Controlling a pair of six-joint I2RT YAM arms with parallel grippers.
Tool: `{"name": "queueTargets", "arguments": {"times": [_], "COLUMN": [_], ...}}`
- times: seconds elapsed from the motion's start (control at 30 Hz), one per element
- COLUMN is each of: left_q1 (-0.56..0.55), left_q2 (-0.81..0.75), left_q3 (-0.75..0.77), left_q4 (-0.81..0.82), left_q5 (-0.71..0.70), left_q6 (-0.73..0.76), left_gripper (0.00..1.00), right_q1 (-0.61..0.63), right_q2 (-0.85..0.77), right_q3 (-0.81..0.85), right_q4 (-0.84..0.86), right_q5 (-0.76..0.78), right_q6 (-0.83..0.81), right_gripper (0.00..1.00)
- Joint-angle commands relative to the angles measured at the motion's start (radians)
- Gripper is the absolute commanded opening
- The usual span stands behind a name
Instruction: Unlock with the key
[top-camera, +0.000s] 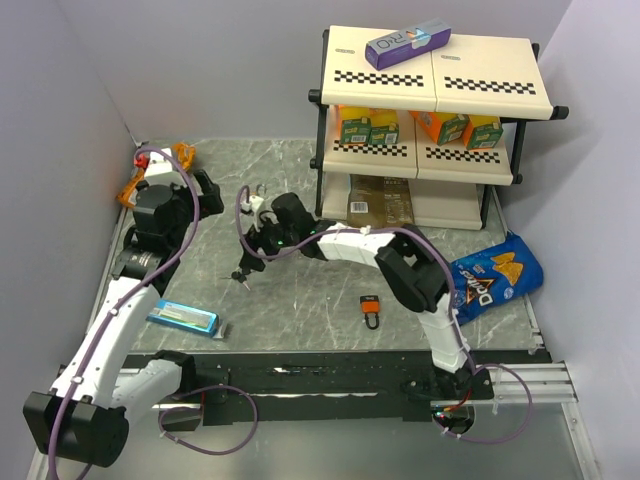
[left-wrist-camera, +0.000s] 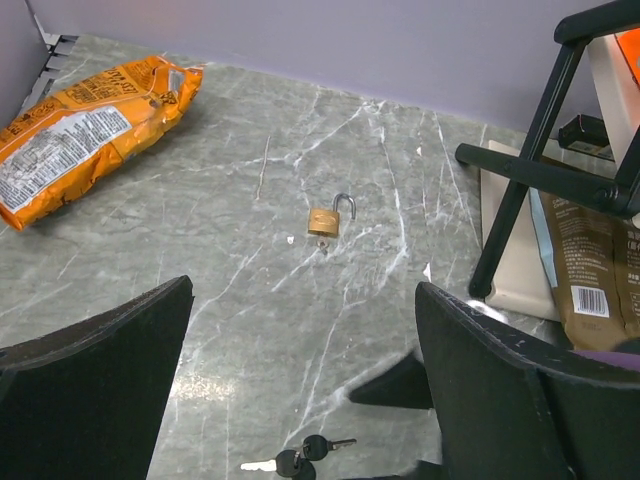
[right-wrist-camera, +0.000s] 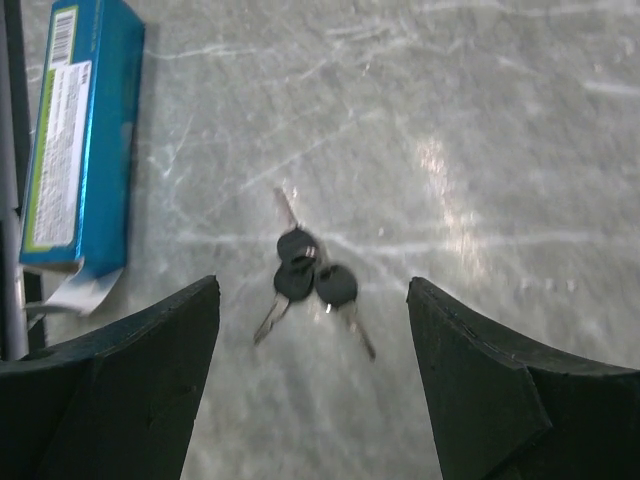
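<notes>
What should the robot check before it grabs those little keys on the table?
1. Is the right gripper open? Ok, its jaws stand wide apart.
2. Is the key bunch lined up with it? Ok, in the right wrist view it sits in the gap between the jaws.
3. Is there room around the key bunch? Ok, the blue box lies off to one side, not touching it.
4. Is the key bunch held yet? Not ok, it lies flat on the table.
5. Is the left gripper free? Ok, it is open with nothing in it.
6. Is the brass padlock locked? Not ok, its shackle is open.
</notes>
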Motion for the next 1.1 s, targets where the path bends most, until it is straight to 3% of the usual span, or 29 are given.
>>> {"name": "queueTargets", "arguments": {"times": [0.0, 0.43, 0.63, 1.07], "left_q1": [0.007, 0.007, 0.007, 0.007], "left_q2": [0.002, 0.008, 0.011, 0.009], "left_q3": [0.006, 0.011, 0.012, 0.014], "left_q4": [0.049, 0.046, 0.041, 0.04], "left_q5": [0.045, 0.081, 0.092, 0.098], "left_q6": [-0.015, -0.013, -0.013, -0.012], "left_gripper": [0.96, 0.96, 0.96, 0.96], "right_q1": [0.024, 0.073, 0.089, 0.125], "right_q2": [0.06, 0.193, 0.236, 0.198], "right_q3": [0.116, 0.232, 0.269, 0.18], "right_q4": [0.067, -0.055, -0.088, -0.118], "right_q5": [0.012, 0.092, 0.096, 0.216], "right_q6": [-0.032, -0.078, -0.078, -0.115], "right_gripper": [0.84, 0.85, 0.77, 0.69]}}
